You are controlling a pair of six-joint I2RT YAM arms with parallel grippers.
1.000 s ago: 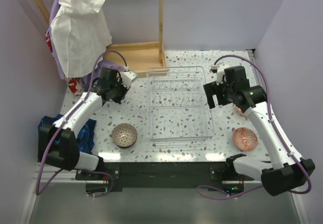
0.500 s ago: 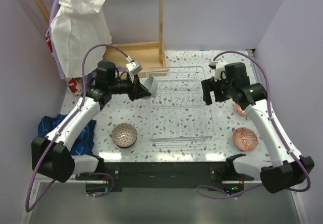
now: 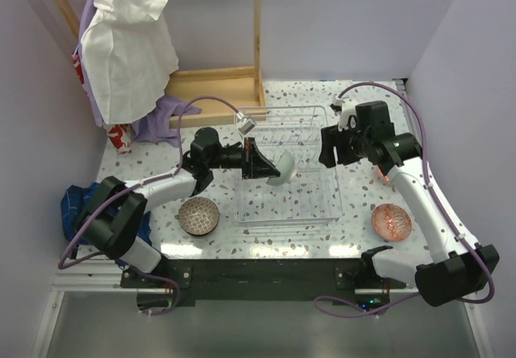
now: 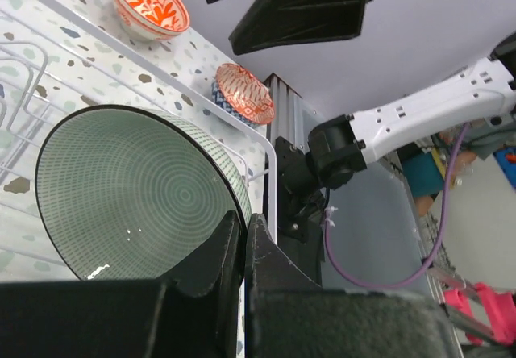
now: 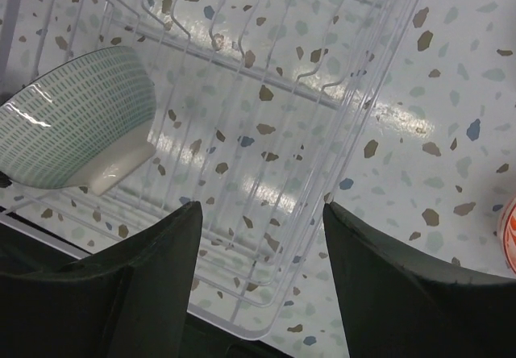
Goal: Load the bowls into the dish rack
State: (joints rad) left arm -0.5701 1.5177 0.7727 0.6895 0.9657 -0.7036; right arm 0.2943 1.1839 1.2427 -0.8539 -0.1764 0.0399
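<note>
Nearest to my bases, on the bench (image 3: 201, 249), lies a dark patterned bowl (image 3: 198, 215), left of the dish rack (image 3: 287, 210) and not in it. On the right side near the front is an orange-red bowl (image 3: 391, 222), also on the bench. A 2nd orange bowl (image 4: 149, 7) stands further back on the right; the top view shows it only partly, behind my right arm.

Middle: the dish rack is approx. at bench centre, betw. my two arms. I see no bowl seated in its tines yet.

My left jaws (image 3: 267, 165) are pressed on the rim of a green bowl (image 3: 282, 167); in the left wrist view the two fingers (image 4: 228, 253) pinch its edge, bowl turned on its side, inside facing the camera. It is held over the rack, abt. mid-row. If it touches the wires I cannot tell.

My right jaws (image 5: 262, 237) are spread, holding nothing, hovering above the right part of the rack.

Far side: wooden frame (image 3: 242, 68) w/ a white cloth (image 3: 125, 35) hanging, purple cloth (image 3: 165, 116) below.

My judgement: task is at the start, 1st bowl being set in, 0 loaded. Left to do: lower and release this one, then the dark bowl and 2 orange ones.
</note>
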